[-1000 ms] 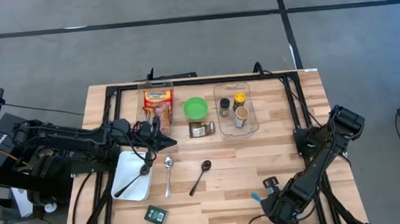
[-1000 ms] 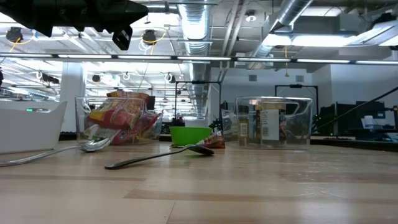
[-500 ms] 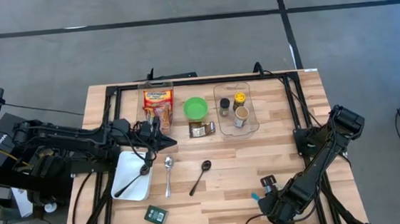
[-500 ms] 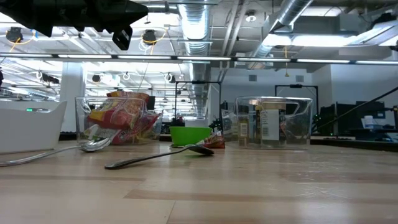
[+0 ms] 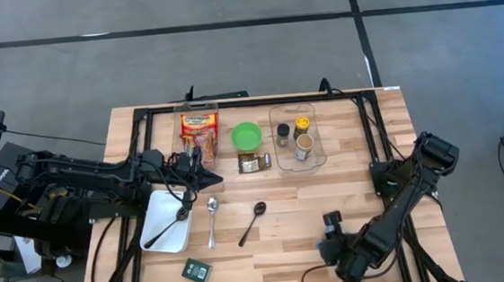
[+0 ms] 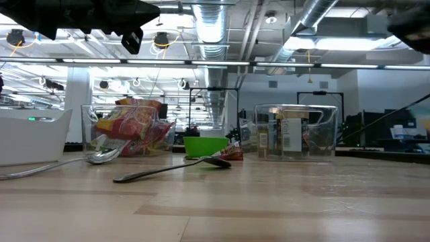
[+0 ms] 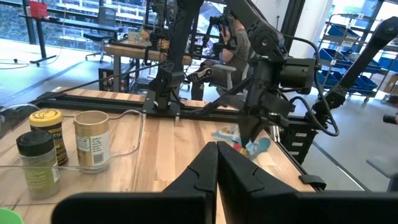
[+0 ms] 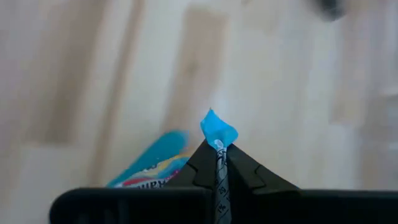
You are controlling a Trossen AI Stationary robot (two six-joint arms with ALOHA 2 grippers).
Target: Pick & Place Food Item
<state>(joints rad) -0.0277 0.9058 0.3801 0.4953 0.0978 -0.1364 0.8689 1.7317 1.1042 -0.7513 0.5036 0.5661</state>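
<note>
Right gripper (image 8: 217,149) pinches blue snack packet (image 8: 158,163) — lettering unreadable.

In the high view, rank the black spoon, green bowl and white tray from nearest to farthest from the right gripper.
From the right gripper, shut on a blue packet near the table's front:
1. Black spoon, at the table's middle.
2. Green bowl, toward the back.
3. White tray, on the left side.

Two matte black, jointed arms carry loose black cables and taper into wedge-shaped dark fingers (image 7: 211,168).
</note>
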